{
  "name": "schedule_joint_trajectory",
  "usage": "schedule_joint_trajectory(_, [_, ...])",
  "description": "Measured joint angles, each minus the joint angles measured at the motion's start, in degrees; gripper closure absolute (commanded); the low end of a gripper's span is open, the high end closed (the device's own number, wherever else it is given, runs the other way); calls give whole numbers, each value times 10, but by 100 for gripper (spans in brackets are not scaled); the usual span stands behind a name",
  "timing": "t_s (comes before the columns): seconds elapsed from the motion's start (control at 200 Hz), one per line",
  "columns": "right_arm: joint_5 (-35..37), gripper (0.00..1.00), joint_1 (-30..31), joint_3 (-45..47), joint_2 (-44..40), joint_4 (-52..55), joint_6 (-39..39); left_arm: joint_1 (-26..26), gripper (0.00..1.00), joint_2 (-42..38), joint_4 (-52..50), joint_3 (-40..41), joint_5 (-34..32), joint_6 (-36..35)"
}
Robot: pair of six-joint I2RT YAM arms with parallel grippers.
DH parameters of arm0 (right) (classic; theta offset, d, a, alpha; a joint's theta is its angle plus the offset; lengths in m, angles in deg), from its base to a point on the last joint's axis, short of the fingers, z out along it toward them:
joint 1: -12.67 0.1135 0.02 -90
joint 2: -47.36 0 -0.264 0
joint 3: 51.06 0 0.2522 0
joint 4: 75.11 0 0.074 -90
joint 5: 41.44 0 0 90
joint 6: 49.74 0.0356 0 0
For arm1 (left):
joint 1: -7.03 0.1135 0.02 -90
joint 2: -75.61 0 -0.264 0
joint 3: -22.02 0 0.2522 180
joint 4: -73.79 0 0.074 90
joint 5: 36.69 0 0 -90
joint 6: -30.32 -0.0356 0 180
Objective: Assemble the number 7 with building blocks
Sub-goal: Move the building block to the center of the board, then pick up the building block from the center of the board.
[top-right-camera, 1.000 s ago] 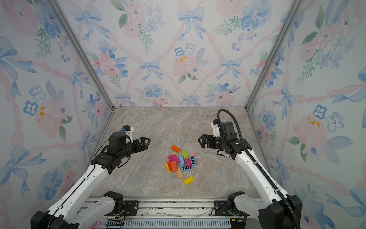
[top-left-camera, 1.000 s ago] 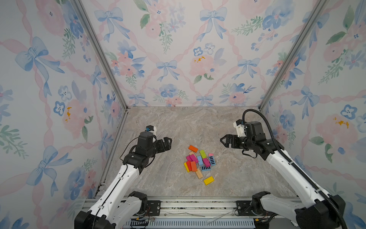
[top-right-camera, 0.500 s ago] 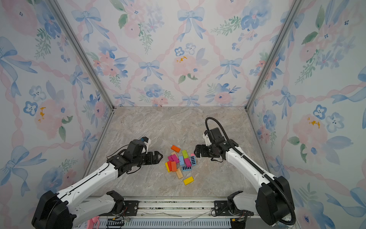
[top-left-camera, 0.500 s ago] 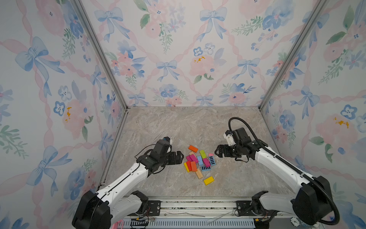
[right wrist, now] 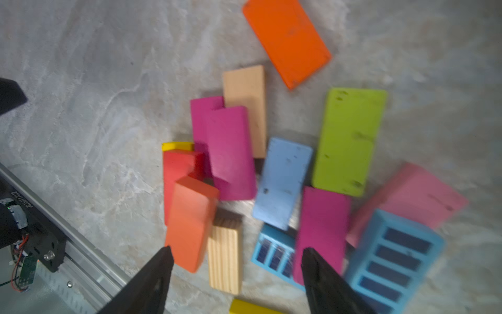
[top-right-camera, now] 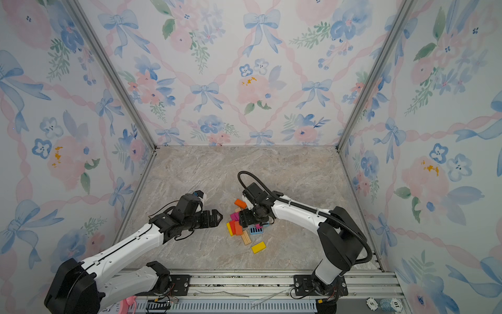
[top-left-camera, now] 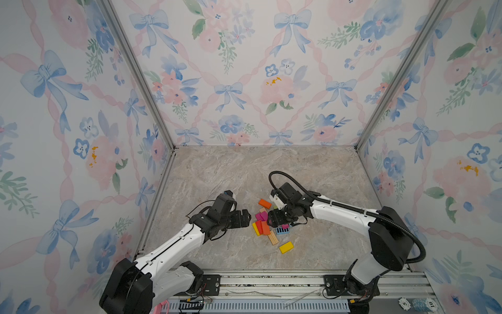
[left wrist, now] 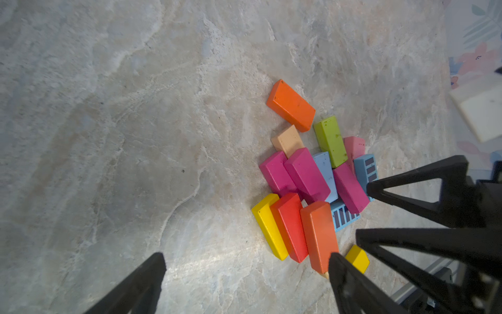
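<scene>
Top views show lone yellow block [top-left-camera: 286, 247] whole; wrist views clip it.

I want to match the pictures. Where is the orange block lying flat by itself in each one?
In a top view: flat orange block at the pile's far end.
In a top view: same place, the pile's far end.
Left wrist: upper middle, above the pile.
Right wrist: top edge, slightly cut off.
Shared landmark: tan block beside it.

Orange block [top-left-camera: 264, 203], green block [left wrist: 330, 141], marbled table [top-left-camera: 217, 174]
</scene>
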Motion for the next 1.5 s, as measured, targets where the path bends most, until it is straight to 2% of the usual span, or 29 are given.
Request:
schedule_joint_trajectory(0.175, [24,38,50,-76,91,6,12,16,4,-37,-4,33,0,4])
schedule_joint_trajectory(0.28, [38,43,54,-79,103,17,20,34,4,-56,-4,45,6,4])
schedule_joint_trajectory(0.405, [57,44,56,-79,104,33,29,48,4,-62,-4,51,14,4])
schedule_joint_trajectory(0.5, [64,52,59,-79,104,34,34,53,4,-62,-5,54,18,3])
schedule_joint_trajectory(0.545, [66,53,61,-79,103,33,37,54,4,-61,-4,54,20,3])
schedule_joint_trajectory(0.78, [71,49,52,-47,80,24,42,55,4,-62,-4,54,28,2])
schedule_joint_trajectory(0.86, [69,41,42,-22,62,16,41,56,4,-62,-4,54,28,2])
schedule_joint_trajectory(1.035, [69,39,-45,71,3,-2,45,59,4,-61,-4,54,29,2])
schedule_joint_trajectory(1.125, [74,39,-78,82,-6,1,43,59,4,-61,-4,54,29,2])
schedule_joint_trajectory(1.5, [64,37,0,-23,29,-2,21,59,4,-61,-4,54,33,2])
